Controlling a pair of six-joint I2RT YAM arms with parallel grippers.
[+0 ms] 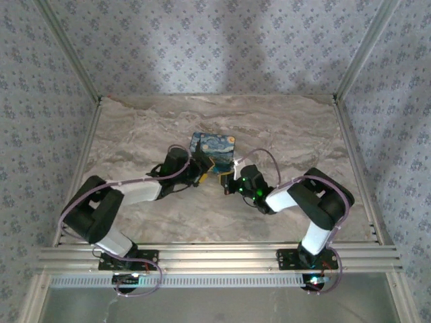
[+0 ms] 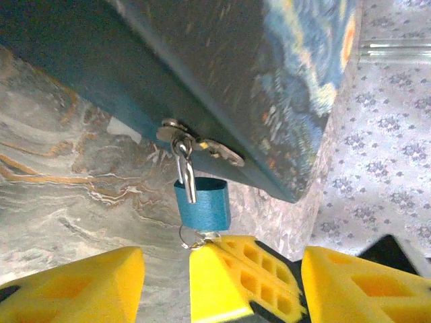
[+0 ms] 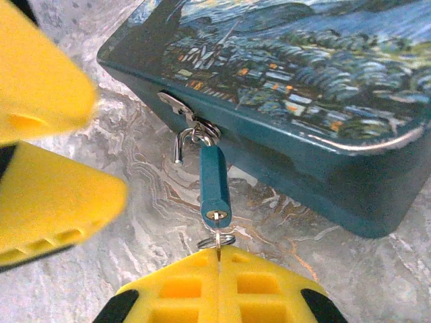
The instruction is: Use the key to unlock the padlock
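Observation:
The padlock (image 3: pixel 214 178) is a small teal block that hangs by its silver shackle (image 3: pixel 182 145) from the hasp of a dark-blue starry-night tin box (image 3: pixel 303 87). One shackle leg stands free of the body. The key (image 3: pixel 219 233) sits in the padlock's bottom end, with a wire ring on it. My right gripper (image 3: pixel 219 254) is shut on the key's head, which is hidden between its yellow pads. In the left wrist view the padlock (image 2: pixel 202 205) hangs just ahead of my left gripper (image 2: pixel 222 282), which is open, its fingers (image 2: pixel 81 282) wide on either side of the right gripper's tips (image 2: pixel 236 276).
The box (image 1: pixel 214 147) lies mid-table on the marble-patterned top (image 1: pixel 135 134), with both arms meeting at its near side. Patterned walls and metal posts (image 1: pixel 350 67) close the table in. An aluminium rail (image 1: pixel 215 256) runs along the near edge.

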